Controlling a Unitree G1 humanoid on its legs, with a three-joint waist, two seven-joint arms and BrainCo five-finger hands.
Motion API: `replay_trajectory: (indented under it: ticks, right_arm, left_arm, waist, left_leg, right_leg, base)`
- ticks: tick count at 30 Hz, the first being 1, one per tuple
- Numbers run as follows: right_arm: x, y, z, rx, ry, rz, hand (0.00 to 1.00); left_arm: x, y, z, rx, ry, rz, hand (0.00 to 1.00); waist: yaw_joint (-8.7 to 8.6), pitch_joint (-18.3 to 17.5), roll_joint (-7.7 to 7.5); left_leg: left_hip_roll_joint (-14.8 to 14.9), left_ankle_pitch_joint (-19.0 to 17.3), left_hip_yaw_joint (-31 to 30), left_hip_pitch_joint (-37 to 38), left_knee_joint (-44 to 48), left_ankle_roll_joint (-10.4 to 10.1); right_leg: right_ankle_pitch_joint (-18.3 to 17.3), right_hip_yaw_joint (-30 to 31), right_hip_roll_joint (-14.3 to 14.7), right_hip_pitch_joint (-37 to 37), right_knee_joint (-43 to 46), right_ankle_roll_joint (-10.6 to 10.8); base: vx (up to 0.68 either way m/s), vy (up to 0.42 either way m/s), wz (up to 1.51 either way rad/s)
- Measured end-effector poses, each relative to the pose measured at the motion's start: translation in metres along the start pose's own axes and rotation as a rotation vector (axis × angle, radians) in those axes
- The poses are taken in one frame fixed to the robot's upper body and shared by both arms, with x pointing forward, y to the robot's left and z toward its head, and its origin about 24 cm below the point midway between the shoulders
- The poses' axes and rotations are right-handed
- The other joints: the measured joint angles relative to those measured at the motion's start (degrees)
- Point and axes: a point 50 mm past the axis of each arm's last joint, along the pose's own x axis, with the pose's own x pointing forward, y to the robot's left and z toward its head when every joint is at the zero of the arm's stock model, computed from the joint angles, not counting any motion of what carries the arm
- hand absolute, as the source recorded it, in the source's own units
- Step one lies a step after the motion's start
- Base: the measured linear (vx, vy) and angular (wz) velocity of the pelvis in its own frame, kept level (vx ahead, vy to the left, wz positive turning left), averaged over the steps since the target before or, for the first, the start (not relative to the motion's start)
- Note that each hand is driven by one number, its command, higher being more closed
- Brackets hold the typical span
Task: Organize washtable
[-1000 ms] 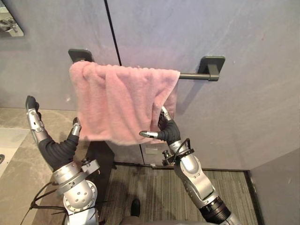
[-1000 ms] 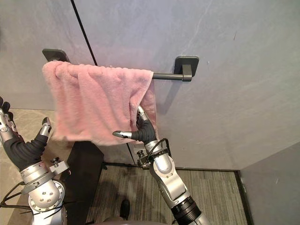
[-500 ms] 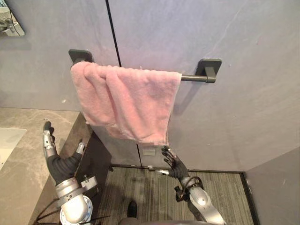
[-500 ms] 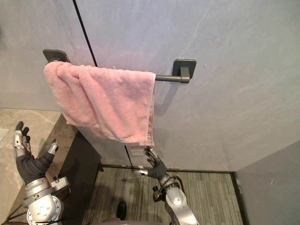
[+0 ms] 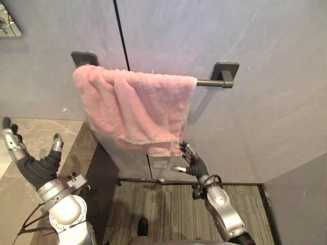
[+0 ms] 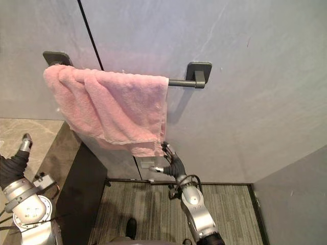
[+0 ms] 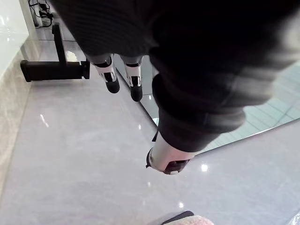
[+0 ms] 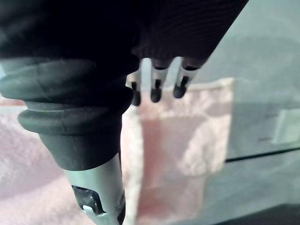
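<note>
Filling the background from edge to edge, a grey wall [image 5: 265, 46] split by one thin dark vertical seam in the upper left. Along the bottom, a striped grey floor [image 5: 163, 204]; at the left edge, a beige stone countertop [image 5: 38, 127] ending in a dark cabinet panel [image 5: 104, 178] that drops to the floor. Draped over the left and middle of a dark towel bar [image 5: 208, 82] in the upper centre, a pink towel [image 5: 138, 109], bunched in folds towards the left end, hanging lower on its right side, with its lower hem just below centre frame. Right end of the bar left bare, fixed to the wall by a dark right bracket [image 5: 225, 71]; a matching left bracket [image 5: 83, 57] peeking out above the towel's left shoulder. Raised at lower centre, directly under the towel's lower right corner, the right hand [image 5: 191, 162]: fingers spread and straight, holding nothing, tips just beside the hem, contact impossible to tell. Raised at the far left over the countertop, well apart from the towel, the left hand [image 5: 33, 166]: fingers straight, thumb apart, empty. Behind the hem, a small pale wall plate [image 5: 160, 163]. In the top left corner, a mirror [image 5: 9, 23].
</note>
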Motion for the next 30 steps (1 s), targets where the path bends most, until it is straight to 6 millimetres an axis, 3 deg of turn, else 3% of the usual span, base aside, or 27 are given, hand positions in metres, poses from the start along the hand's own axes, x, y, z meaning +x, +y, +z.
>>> replay_trajectory:
  ticks: [4, 13, 17, 22, 23, 24, 30]
  right_arm:
    - [0.012, 0.012, 0.040, -0.002, -0.173, 0.044, 0.00]
    - [0.019, 0.025, 0.078, 0.067, -0.331, 0.119, 0.00]
    - [0.026, 0.037, 0.091, 0.077, -0.374, 0.185, 0.00]
    - [0.039, 0.048, 0.124, 0.076, -0.481, 0.248, 0.00]
    - [0.041, 0.049, 0.128, 0.078, -0.496, 0.253, 0.00]
    - [0.042, 0.050, 0.133, 0.093, -0.514, 0.264, 1.00]
    - [0.044, 0.054, 0.141, 0.101, -0.539, 0.261, 1.00]
  left_arm:
    - [0.005, -0.005, 0.004, -0.051, -0.016, 0.001, 0.00]
    - [0.011, -0.013, 0.004, -0.362, 0.057, -0.178, 0.00]
    - [0.018, -0.020, -0.001, -0.426, 0.080, -0.284, 0.00]
    - [0.032, -0.036, -0.003, -0.479, 0.083, -0.351, 0.00]
    - [0.035, -0.040, -0.001, -0.486, 0.070, -0.365, 1.00]
    - [0.039, -0.045, 0.002, -0.497, 0.052, -0.375, 1.00]
    - [0.044, -0.059, 0.013, -0.551, 0.014, -0.390, 1.00]
  waist:
    - [0.08, 1.09, 0.53]
    - [0.11, 3.39, 1.62]
    - [0.19, 4.05, 1.89]
    - [0.27, 5.89, 1.79]
    - [0.33, 6.28, 1.80]
    - [0.29, 6.93, 1.82]
    - [0.21, 8.07, 2.42]
  left_leg:
    - [0.02, 0.02, 0.54, -1.12, 0.03, 0.00]
    - [0.07, 0.01, 1.55, -2.25, 0.02, -0.01]
    - [0.06, 0.05, 1.51, -3.64, 0.03, 0.03]
    - [-0.01, 0.78, 1.41, -5.88, 0.06, 0.12]
    - [-0.01, 0.83, 1.40, -6.09, 0.06, 0.13]
    - [-0.01, 0.84, 1.40, -6.11, 0.07, 0.13]
    - [0.01, 0.83, 1.54, -6.38, 0.06, 0.12]
  right_leg:
    - [0.03, 0.30, -0.03, -1.09, 0.26, -0.04]
    - [0.00, 1.28, -0.07, -2.99, 0.91, -0.07]
    - [0.03, 1.33, -0.08, -4.58, 1.20, -0.06]
    - [0.10, 1.36, -0.16, -7.18, 2.01, -0.08]
    - [0.10, 1.36, -0.16, -7.43, 2.08, -0.08]
    - [0.10, 1.37, -0.16, -7.48, 2.11, -0.08]
    - [0.09, 1.46, -0.15, -7.86, 2.18, -0.10]
  base:
    - [0.00, 0.004, -0.04]
    - [0.01, 0.001, -0.05]
    - [-0.02, 0.004, 0.00]
    - [-0.01, 0.001, 0.00]
    - [0.00, 0.000, 0.00]
    - [0.00, 0.000, 0.00]
    - [0.00, 0.000, 0.00]
